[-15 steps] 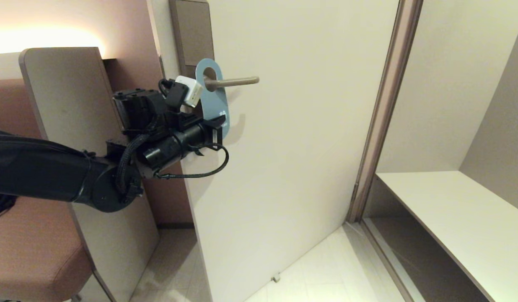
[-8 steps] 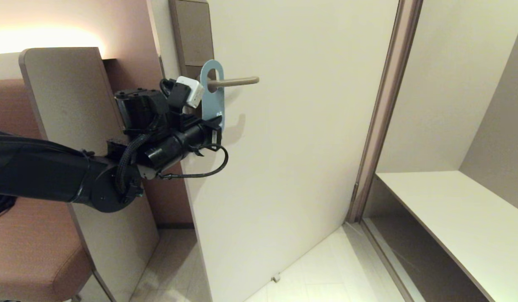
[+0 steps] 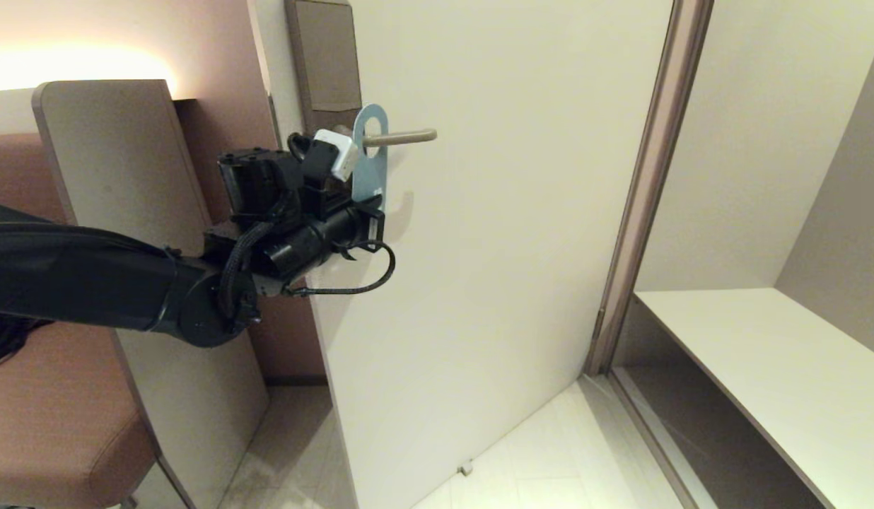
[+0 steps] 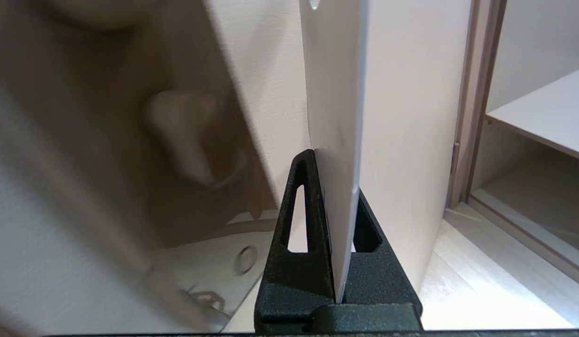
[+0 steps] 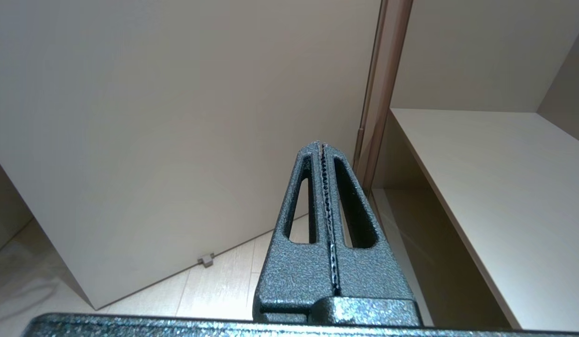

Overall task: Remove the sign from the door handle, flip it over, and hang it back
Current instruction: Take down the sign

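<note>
Head view: a pale cream door (image 3: 493, 233) fills the middle, with a light shelf (image 3: 762, 360) at 4 o'clock. The sign (image 3: 370, 166) hangs with its hole around the door handle (image 3: 398, 137), at 11 o'clock from center. The left claw (image 3: 372, 212) is clamped on the sign's bottom edge.

Left wrist view: both fingers (image 4: 299, 234) are pinching the sign (image 4: 336, 121) edge-on.

Right wrist view: the right claw (image 5: 323, 154) is closed on nothing, aimed at the door's lower part (image 5: 177, 140).
</note>
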Controlling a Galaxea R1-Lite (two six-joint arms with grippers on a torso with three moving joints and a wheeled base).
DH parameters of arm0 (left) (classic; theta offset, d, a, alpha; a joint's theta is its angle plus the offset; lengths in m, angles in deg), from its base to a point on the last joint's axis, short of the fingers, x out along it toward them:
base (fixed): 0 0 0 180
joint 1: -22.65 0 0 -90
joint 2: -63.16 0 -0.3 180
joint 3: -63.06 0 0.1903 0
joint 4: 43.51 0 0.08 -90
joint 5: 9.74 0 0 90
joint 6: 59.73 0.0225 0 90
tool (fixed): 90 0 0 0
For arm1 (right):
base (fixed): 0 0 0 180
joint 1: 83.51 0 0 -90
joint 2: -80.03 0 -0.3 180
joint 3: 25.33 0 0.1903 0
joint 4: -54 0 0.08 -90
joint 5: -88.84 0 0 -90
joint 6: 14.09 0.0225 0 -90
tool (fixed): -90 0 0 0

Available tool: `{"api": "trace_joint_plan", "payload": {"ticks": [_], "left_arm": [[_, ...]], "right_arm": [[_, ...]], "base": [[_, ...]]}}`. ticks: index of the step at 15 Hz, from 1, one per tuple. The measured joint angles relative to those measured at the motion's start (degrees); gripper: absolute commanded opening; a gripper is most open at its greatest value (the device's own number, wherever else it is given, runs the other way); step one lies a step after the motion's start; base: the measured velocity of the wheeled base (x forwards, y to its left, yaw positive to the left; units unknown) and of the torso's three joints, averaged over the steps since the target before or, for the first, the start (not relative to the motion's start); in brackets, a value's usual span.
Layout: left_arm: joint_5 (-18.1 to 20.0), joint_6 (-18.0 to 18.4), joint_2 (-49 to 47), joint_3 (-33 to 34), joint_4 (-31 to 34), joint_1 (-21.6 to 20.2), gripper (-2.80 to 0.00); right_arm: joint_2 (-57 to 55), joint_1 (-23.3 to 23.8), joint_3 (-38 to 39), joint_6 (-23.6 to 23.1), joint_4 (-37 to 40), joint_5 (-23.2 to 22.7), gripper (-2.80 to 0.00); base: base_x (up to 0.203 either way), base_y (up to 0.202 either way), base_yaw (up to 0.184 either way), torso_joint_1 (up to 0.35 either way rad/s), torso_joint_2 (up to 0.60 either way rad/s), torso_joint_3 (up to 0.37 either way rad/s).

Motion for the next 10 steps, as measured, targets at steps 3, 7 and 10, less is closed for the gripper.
{"api": "trace_joint_plan", "payload": {"ticks": [3, 7, 10], "left_arm": [[-0.41, 0.0, -2.07, -3.14, 0.73, 0.93, -2.8], [-0.47, -0.01, -4.51, -6.37, 2.2, 1.55, -2.8], [-0.47, -0.01, -6.1, -8.73, 2.24, 1.75, -2.8]], "right_arm": [[0.0, 0.0, 0.0, 0.0, 0.0, -0.02, -2.8], [0.0, 0.0, 0.0, 0.0, 0.0, 0.0, -2.8], [0.0, 0.0, 0.0, -0.01, 0.0, -0.05, -2.8]], "base": [[0.0, 0.0, 0.0, 0.0, 0.0, 0.0], [0.0, 0.0, 0.0, 0.0, 0.0, 0.0], [0.0, 0.0, 0.0, 0.0, 0.0, 0.0]]}}
